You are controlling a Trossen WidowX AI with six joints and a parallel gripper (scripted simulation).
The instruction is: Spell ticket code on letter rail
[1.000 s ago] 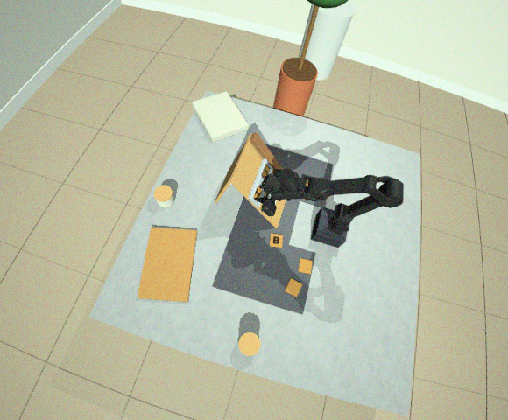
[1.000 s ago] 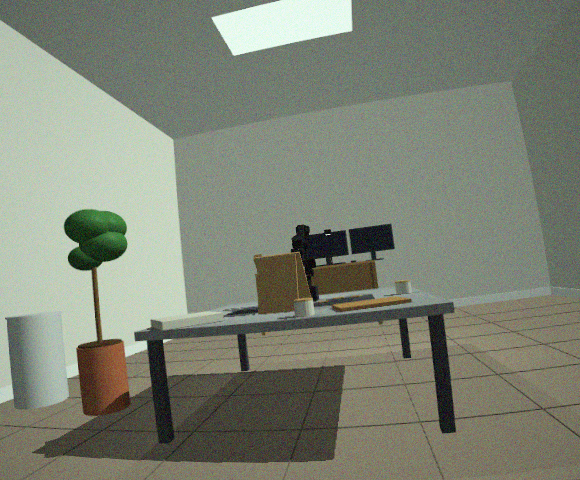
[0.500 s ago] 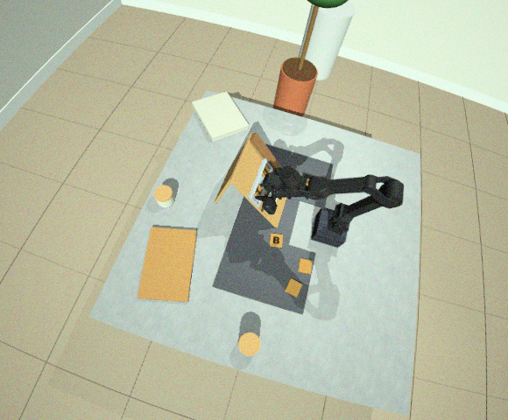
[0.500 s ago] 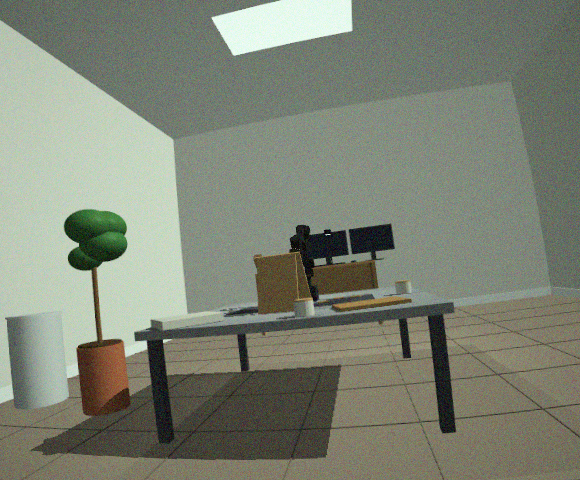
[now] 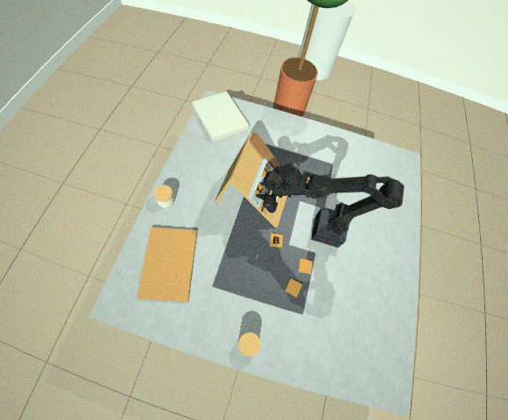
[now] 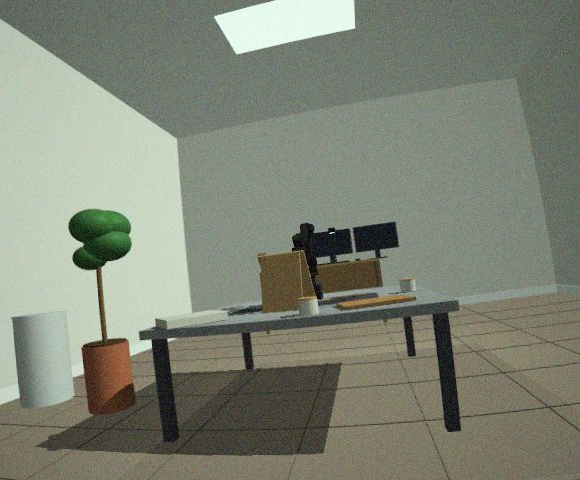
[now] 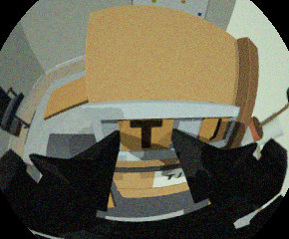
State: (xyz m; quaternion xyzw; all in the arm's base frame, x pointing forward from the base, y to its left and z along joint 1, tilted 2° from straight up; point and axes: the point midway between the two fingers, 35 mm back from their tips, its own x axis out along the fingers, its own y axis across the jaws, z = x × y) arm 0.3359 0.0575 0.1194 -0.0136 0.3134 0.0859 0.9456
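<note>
- At the leaning board (image 5: 245, 169) (image 6: 281, 281) (image 7: 161, 57), the claw (image 5: 263, 196) (image 7: 146, 133) grips the T tile (image 7: 145, 141) at the rail (image 5: 257, 183) (image 7: 164, 110).
- Right of it in the wrist view, another tile (image 7: 210, 128) sits in the rail.
- On the surface (image 5: 367, 316) (image 6: 300, 322), the B tile (image 5: 276, 240) lies near two unlettered-looking tiles (image 5: 305, 266) (image 5: 293, 287).

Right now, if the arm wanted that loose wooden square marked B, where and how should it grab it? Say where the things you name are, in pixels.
I'd come straight down from above and pinch two opposite edges of the flat orange wooden tile marked B (image 5: 276, 240). It lies flat, letter up, with its sides exposed. The gripper (image 5: 263, 195) (image 7: 146, 133) must first release the T tile (image 7: 145, 136).
</note>
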